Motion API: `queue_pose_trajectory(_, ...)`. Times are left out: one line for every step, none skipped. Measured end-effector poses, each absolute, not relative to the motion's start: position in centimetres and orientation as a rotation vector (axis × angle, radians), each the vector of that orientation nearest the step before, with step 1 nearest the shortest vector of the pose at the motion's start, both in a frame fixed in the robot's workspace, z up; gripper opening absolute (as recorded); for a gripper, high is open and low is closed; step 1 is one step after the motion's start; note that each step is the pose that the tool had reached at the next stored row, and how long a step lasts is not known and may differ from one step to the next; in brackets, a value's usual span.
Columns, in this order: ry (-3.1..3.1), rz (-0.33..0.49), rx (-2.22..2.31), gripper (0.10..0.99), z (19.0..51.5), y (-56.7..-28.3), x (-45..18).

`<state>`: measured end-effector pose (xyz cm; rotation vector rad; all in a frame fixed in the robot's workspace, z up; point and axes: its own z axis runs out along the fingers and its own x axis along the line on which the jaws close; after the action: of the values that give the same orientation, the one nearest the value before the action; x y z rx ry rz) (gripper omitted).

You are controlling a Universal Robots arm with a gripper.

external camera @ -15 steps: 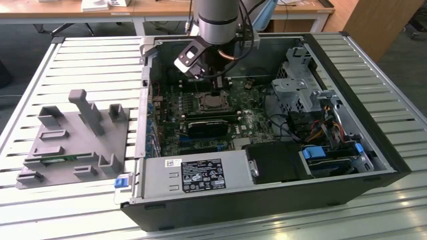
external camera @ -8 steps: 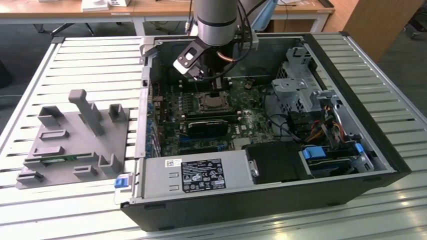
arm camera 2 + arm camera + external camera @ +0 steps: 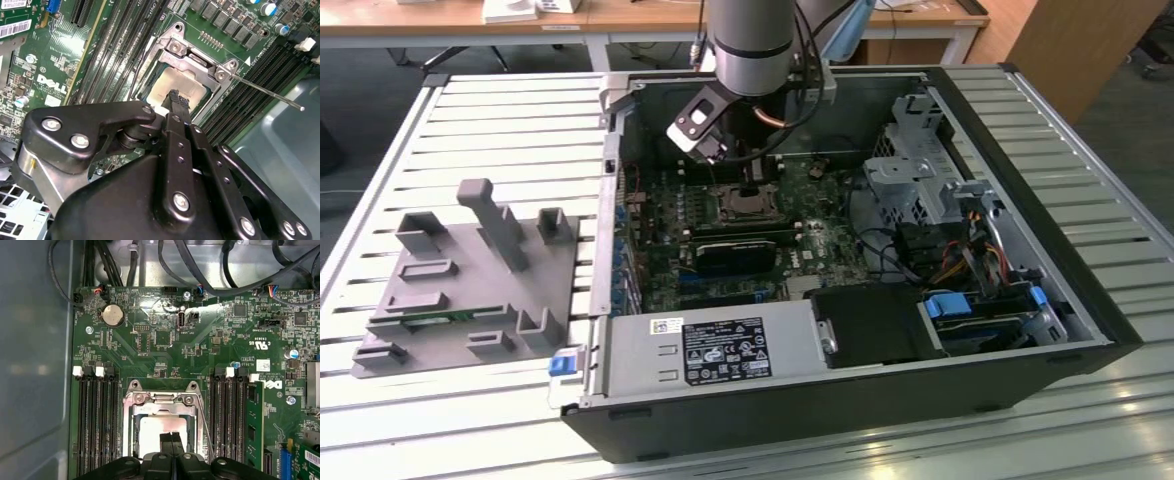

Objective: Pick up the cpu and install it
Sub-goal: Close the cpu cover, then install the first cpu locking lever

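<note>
The cpu [image 3: 152,436] is a flat silvery square lying in the motherboard socket [image 3: 131,412], inside its metal frame. It appears pale in the second wrist view [image 3: 176,82] and as a small tan square in the exterior view [image 3: 750,208]. My gripper [image 3: 171,440] hangs straight over it inside the open computer case [image 3: 1067,290]. The two black fingers [image 3: 175,97] are pressed together, shut, with their tips at the chip's top face. I cannot tell whether they touch it. The thin socket lever [image 3: 270,92] sticks out sideways, unlatched.
Memory slots [image 3: 97,420] flank the socket on both sides. A black block [image 3: 740,252] lies just nearer than the socket. A grey power supply box [image 3: 720,350], a drive cage [image 3: 921,170] and cables [image 3: 961,255] crowd the case. A grey fixture [image 3: 467,280] stands at the exterior view's left.
</note>
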<state>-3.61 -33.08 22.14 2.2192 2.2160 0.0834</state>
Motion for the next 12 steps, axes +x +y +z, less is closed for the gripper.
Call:
queue_pose_trajectory(2.216,0.084,2.219,0.106,22.09,-33.08,-3.61)
queue_pose_trajectory(2.216,0.084,2.219,0.106,22.05,-33.08,-3.61)
queue_pose_trajectory(2.216,0.084,2.219,0.106,22.02,-33.08,-3.61)
queue_pose_trajectory(2.216,0.083,2.219,0.106,22.00,-33.08,-3.61)
queue_pose_trajectory(2.216,0.084,2.219,0.106,21.97,-33.08,-3.61)
queue_pose_trajectory(2.216,0.084,2.219,0.106,21.94,-33.08,-3.61)
queue_pose_trajectory(2.216,0.084,2.219,0.106,21.91,-33.08,-3.61)
queue_pose_trajectory(2.216,0.083,2.219,0.106,21.89,-33.08,-3.61)
queue_pose_trajectory(2.216,0.084,2.219,0.106,21.81,-33.08,-3.61)
queue_pose_trajectory(2.216,0.084,2.219,0.106,21.78,-33.08,-3.60)
queue_pose_trajectory(2.216,0.084,2.219,0.106,21.78,-33.07,-3.60)
queue_pose_trajectory(2.216,0.084,2.219,0.106,21.78,-33.07,-3.60)
